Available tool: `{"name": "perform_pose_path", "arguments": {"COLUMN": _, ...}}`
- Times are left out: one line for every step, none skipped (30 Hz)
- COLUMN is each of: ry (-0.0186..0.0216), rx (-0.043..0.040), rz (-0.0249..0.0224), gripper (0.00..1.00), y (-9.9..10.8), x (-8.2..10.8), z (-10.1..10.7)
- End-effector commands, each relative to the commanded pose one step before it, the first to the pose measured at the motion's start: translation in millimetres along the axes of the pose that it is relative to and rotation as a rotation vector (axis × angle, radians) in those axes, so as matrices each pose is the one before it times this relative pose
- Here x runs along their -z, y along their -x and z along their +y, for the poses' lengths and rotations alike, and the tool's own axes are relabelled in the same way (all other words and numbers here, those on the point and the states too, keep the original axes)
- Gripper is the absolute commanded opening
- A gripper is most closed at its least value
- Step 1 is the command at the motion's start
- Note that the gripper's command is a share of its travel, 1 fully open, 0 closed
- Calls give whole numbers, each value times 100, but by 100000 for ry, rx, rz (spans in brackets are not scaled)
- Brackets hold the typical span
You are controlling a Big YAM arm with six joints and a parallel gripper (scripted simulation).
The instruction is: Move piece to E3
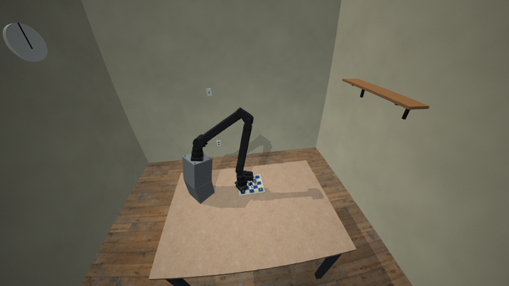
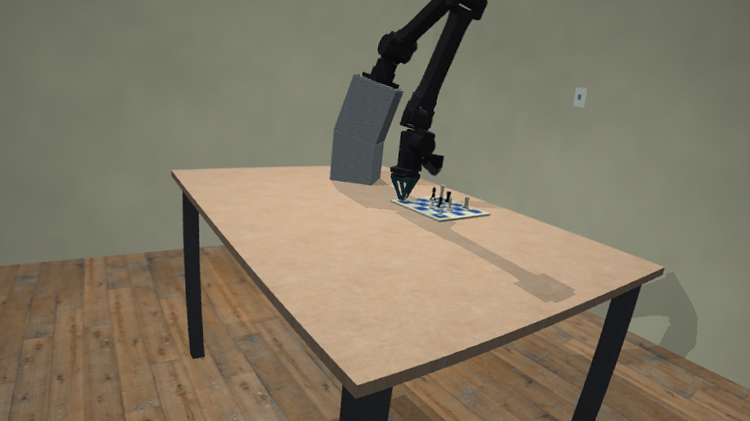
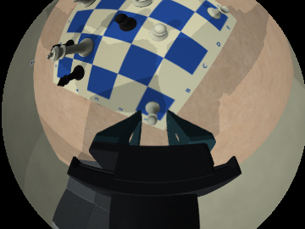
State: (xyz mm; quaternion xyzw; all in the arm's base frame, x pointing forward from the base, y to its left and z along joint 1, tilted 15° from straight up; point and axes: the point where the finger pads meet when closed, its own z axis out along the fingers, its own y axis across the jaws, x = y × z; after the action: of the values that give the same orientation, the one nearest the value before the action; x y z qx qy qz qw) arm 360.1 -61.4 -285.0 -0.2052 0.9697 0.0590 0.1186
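The small blue-and-cream chessboard (image 3: 147, 41) lies on the table and also shows in the top view (image 1: 252, 185) and the exterior view (image 2: 440, 207). A white pawn (image 3: 152, 110) stands on the blue corner square nearest the wrist camera. My gripper (image 3: 153, 114) is low over that corner, partly open, with one finger on each side of the pawn. I see no grip on the pawn. From outside, the gripper (image 2: 401, 194) sits at the board's near-left corner. Several other white and black pieces stand farther up the board, such as a white pawn (image 3: 161, 30) and a black pawn (image 3: 124, 19).
The grey pedestal (image 2: 363, 131) holding the arm stands on the table to the left of the board. A tall white piece (image 3: 70, 49) and a black piece (image 3: 70, 75) stand along the board's left edge. A wall shelf (image 1: 385, 93) hangs far to the right.
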Motion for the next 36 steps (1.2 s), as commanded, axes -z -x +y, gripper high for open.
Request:
{"name": "perform_pose_path", "arguments": {"ry": -824, "rx": 1206, "rz": -989, "gripper": 33, "y": 478, "x": 67, "z": 310}}
{"name": "perform_pose_path", "arguments": {"ry": 2, "rx": 0, "rz": -2, "gripper": 33, "y": 0, "x": 0, "z": 0}}
{"name": "perform_pose_path", "arguments": {"ry": -1, "rx": 0, "rz": -1, "gripper": 33, "y": 0, "x": 0, "z": 0}}
{"name": "perform_pose_path", "arguments": {"ry": 0, "rx": 0, "rz": -1, "gripper": 33, "y": 0, "x": 0, "z": 0}}
{"name": "perform_pose_path", "arguments": {"ry": 1, "rx": 0, "rz": 1, "gripper": 33, "y": -1, "x": 0, "z": 0}}
{"name": "perform_pose_path", "arguments": {"ry": 0, "rx": 0, "rz": 0, "gripper": 33, "y": 0, "x": 0, "z": 0}}
{"name": "perform_pose_path", "arguments": {"ry": 0, "rx": 0, "rz": -1, "gripper": 33, "y": 0, "x": 0, "z": 0}}
{"name": "perform_pose_path", "arguments": {"ry": 0, "rx": 0, "rz": 0, "gripper": 33, "y": 0, "x": 0, "z": 0}}
{"name": "perform_pose_path", "arguments": {"ry": 0, "rx": 0, "rz": 1, "gripper": 33, "y": 0, "x": 0, "z": 0}}
{"name": "perform_pose_path", "arguments": {"ry": 0, "rx": 0, "rz": 0, "gripper": 33, "y": 0, "x": 0, "z": 0}}
{"name": "perform_pose_path", "arguments": {"ry": 0, "rx": 0, "rz": 0, "gripper": 33, "y": 0, "x": 0, "z": 0}}
{"name": "perform_pose_path", "arguments": {"ry": 0, "rx": 0, "rz": 0, "gripper": 33, "y": 0, "x": 0, "z": 0}}
{"name": "perform_pose_path", "arguments": {"ry": 0, "rx": 0, "rz": 0, "gripper": 33, "y": 0, "x": 0, "z": 0}}
{"name": "perform_pose_path", "arguments": {"ry": 0, "rx": 0, "rz": 0, "gripper": 33, "y": 0, "x": 0, "z": 0}}
{"name": "perform_pose_path", "arguments": {"ry": 0, "rx": 0, "rz": 0, "gripper": 33, "y": 0, "x": 0, "z": 0}}
{"name": "perform_pose_path", "arguments": {"ry": 0, "rx": 0, "rz": 0, "gripper": 33, "y": 0, "x": 0, "z": 0}}
{"name": "perform_pose_path", "arguments": {"ry": 0, "rx": 0, "rz": 0, "gripper": 33, "y": 0, "x": 0, "z": 0}}
{"name": "perform_pose_path", "arguments": {"ry": 0, "rx": 0, "rz": 0, "gripper": 33, "y": 0, "x": 0, "z": 0}}
{"name": "perform_pose_path", "arguments": {"ry": 0, "rx": 0, "rz": 0, "gripper": 33, "y": 0, "x": 0, "z": 0}}
{"name": "perform_pose_path", "arguments": {"ry": 0, "rx": 0, "rz": 0, "gripper": 33, "y": 0, "x": 0, "z": 0}}
{"name": "perform_pose_path", "arguments": {"ry": 0, "rx": 0, "rz": 0, "gripper": 33, "y": 0, "x": 0, "z": 0}}
{"name": "perform_pose_path", "arguments": {"ry": 0, "rx": 0, "rz": 0, "gripper": 33, "y": 0, "x": 0, "z": 0}}
{"name": "perform_pose_path", "arguments": {"ry": 0, "rx": 0, "rz": 0, "gripper": 33, "y": 0, "x": 0, "z": 0}}
{"name": "perform_pose_path", "arguments": {"ry": 0, "rx": 0, "rz": 0, "gripper": 33, "y": 0, "x": 0, "z": 0}}
{"name": "perform_pose_path", "arguments": {"ry": 0, "rx": 0, "rz": 0, "gripper": 33, "y": 0, "x": 0, "z": 0}}
{"name": "perform_pose_path", "arguments": {"ry": 0, "rx": 0, "rz": 0, "gripper": 33, "y": 0, "x": 0, "z": 0}}
{"name": "perform_pose_path", "arguments": {"ry": 0, "rx": 0, "rz": 0, "gripper": 33, "y": 0, "x": 0, "z": 0}}
{"name": "perform_pose_path", "arguments": {"ry": 0, "rx": 0, "rz": 0, "gripper": 33, "y": 0, "x": 0, "z": 0}}
{"name": "perform_pose_path", "arguments": {"ry": 0, "rx": 0, "rz": 0, "gripper": 33, "y": 0, "x": 0, "z": 0}}
{"name": "perform_pose_path", "arguments": {"ry": 0, "rx": 0, "rz": 0, "gripper": 33, "y": 0, "x": 0, "z": 0}}
{"name": "perform_pose_path", "arguments": {"ry": 0, "rx": 0, "rz": 0, "gripper": 33, "y": 0, "x": 0, "z": 0}}
{"name": "perform_pose_path", "arguments": {"ry": 0, "rx": 0, "rz": 0, "gripper": 33, "y": 0, "x": 0, "z": 0}}
{"name": "perform_pose_path", "arguments": {"ry": 0, "rx": 0, "rz": 0, "gripper": 33, "y": 0, "x": 0, "z": 0}}
{"name": "perform_pose_path", "arguments": {"ry": 0, "rx": 0, "rz": 0, "gripper": 33, "y": 0, "x": 0, "z": 0}}
{"name": "perform_pose_path", "arguments": {"ry": 0, "rx": 0, "rz": 0, "gripper": 33, "y": 0, "x": 0, "z": 0}}
{"name": "perform_pose_path", "arguments": {"ry": 0, "rx": 0, "rz": 0, "gripper": 0, "y": 0, "x": 0, "z": 0}}
